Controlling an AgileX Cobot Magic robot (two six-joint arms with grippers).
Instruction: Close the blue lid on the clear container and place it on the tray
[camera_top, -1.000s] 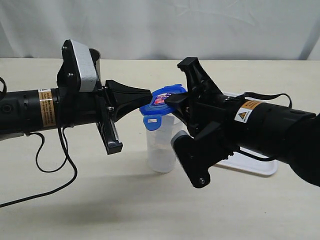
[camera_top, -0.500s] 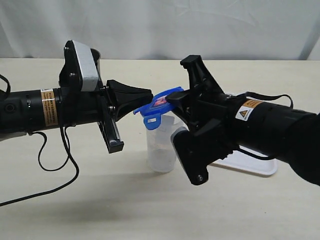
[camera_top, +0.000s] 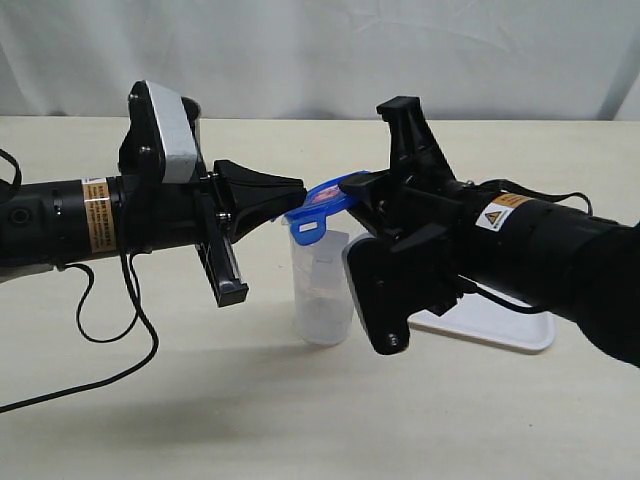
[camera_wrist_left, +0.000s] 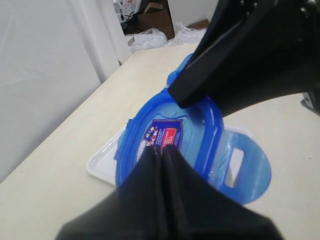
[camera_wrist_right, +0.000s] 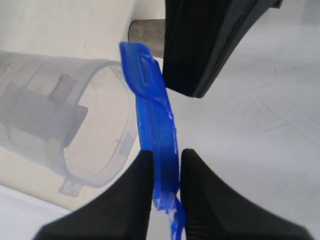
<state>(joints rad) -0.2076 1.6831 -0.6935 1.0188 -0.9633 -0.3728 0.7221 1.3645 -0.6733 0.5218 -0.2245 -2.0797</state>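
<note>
The blue lid (camera_top: 318, 203) hangs tilted just over the open mouth of the clear container (camera_top: 322, 290), which stands upright on the table. My right gripper (camera_top: 345, 188) is part open around the lid's rim; in the right wrist view the lid (camera_wrist_right: 155, 125) stands edge-on between its fingers (camera_wrist_right: 164, 155), with the container (camera_wrist_right: 75, 130) beside it. My left gripper (camera_top: 298, 190) is shut, and its tip (camera_wrist_left: 165, 148) rests against the sticker on top of the lid (camera_wrist_left: 200, 130). The white tray (camera_top: 500, 328) lies behind the right arm, partly hidden.
A steel cup (camera_top: 190, 108) stands behind the left arm, seen also as the steel cup (camera_wrist_right: 145, 30) in the right wrist view. The tray's corner (camera_wrist_left: 102, 160) shows beyond the lid. A black cable (camera_top: 110, 330) loops on the table at the left.
The right gripper has shifted slightly right and turned, bringing the lid from a steep tilt toward the camera to a flatter pose over the container mouth. The left arm has barely moved.
</note>
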